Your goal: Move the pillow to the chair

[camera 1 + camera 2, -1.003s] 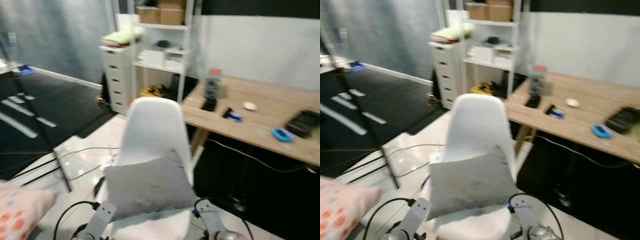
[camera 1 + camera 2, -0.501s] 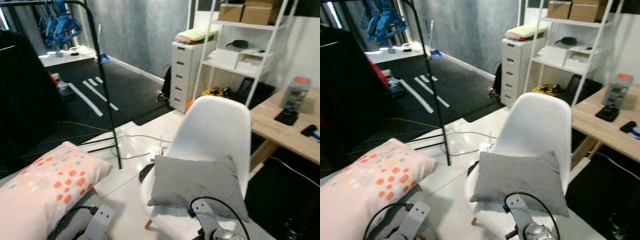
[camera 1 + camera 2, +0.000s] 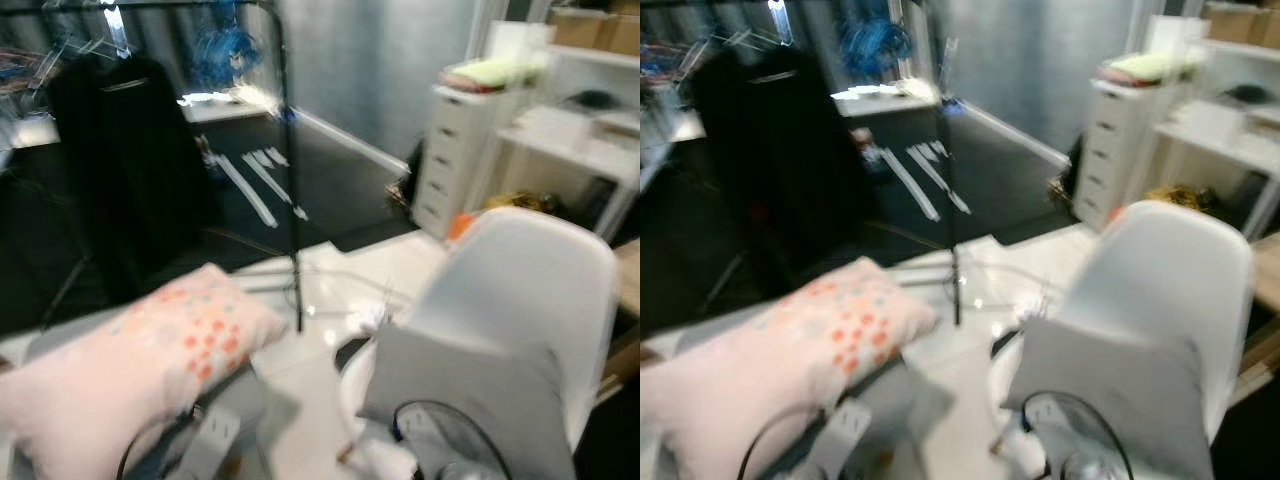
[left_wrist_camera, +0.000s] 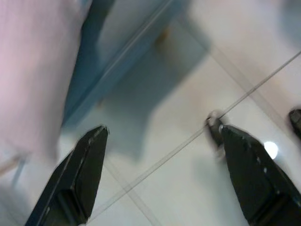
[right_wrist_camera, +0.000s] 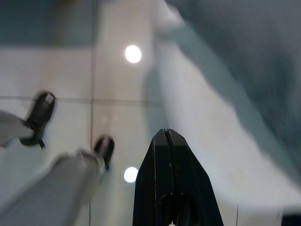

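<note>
A grey pillow (image 3: 470,400) rests on the seat of the white chair (image 3: 530,280) at the right. A pink pillow with orange spots (image 3: 140,370) lies on a grey seat at the lower left. In the left wrist view my left gripper (image 4: 160,136) is open over the white tiled floor, with the pink pillow (image 4: 33,70) off to one side of it. In the right wrist view my right gripper (image 5: 167,141) is shut with nothing in it, above the floor beside the chair's seat edge (image 5: 202,141). Both forearms show blurred at the bottom of the eye views.
A black clothes rack (image 3: 290,170) with dark garments (image 3: 120,160) stands behind the pink pillow. A white drawer unit (image 3: 455,160) and white shelves (image 3: 580,120) stand at the back right. Cables (image 3: 340,290) lie on the white floor near the chair. A dark carpet (image 3: 330,190) covers the back.
The camera has swung left: the desk has almost left the picture, and the rack and pink pillow have come further in. The grey pillow stays on the chair.
</note>
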### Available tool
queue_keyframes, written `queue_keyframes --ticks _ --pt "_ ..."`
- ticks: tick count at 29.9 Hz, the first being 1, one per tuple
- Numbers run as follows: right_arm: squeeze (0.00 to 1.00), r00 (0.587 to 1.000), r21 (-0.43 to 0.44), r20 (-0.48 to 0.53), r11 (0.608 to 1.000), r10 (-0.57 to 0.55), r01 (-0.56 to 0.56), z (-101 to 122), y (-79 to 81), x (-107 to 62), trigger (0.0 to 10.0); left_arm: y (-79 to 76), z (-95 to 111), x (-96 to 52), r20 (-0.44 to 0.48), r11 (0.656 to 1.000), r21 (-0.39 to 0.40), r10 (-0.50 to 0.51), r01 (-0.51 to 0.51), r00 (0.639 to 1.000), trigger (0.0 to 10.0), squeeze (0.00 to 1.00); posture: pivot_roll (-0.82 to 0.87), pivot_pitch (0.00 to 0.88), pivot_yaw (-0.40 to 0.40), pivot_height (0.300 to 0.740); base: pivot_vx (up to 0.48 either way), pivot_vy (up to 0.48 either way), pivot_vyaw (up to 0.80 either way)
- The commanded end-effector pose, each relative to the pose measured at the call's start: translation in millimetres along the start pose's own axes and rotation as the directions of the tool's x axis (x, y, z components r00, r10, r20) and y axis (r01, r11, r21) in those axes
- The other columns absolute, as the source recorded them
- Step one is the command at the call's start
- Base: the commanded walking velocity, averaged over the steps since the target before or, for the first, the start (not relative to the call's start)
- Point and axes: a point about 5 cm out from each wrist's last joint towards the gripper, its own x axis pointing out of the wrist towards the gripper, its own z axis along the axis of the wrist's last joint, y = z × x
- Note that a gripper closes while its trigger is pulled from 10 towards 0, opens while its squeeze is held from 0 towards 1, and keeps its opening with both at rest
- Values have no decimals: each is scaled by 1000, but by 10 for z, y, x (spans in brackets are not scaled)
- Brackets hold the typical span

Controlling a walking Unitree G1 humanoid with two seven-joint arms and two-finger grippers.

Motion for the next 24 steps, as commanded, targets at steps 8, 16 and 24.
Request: queue_keyframes --ticks 8,16,24 --pt "0 1000 3 -15 1000 18 -18 -58 58 9 10000 -21 18 2 8 1000 -28 -9 9 1000 10000 0 -141 0 -28 740 0 0 791" --pt "0 1000 -6 -15 1000 15 -16 -59 53 8 10000 -25 16 3 7 999 -44 -4 5 1000 10000 0 -140 0 -37 740 0 0 788" --pt "0 1000 -8 -9 1000 -24 24 -65 35 8 10000 -31 -1 1 2 999 -48 -11 11 1000 10000 0 -139 0 -36 740 0 0 594"
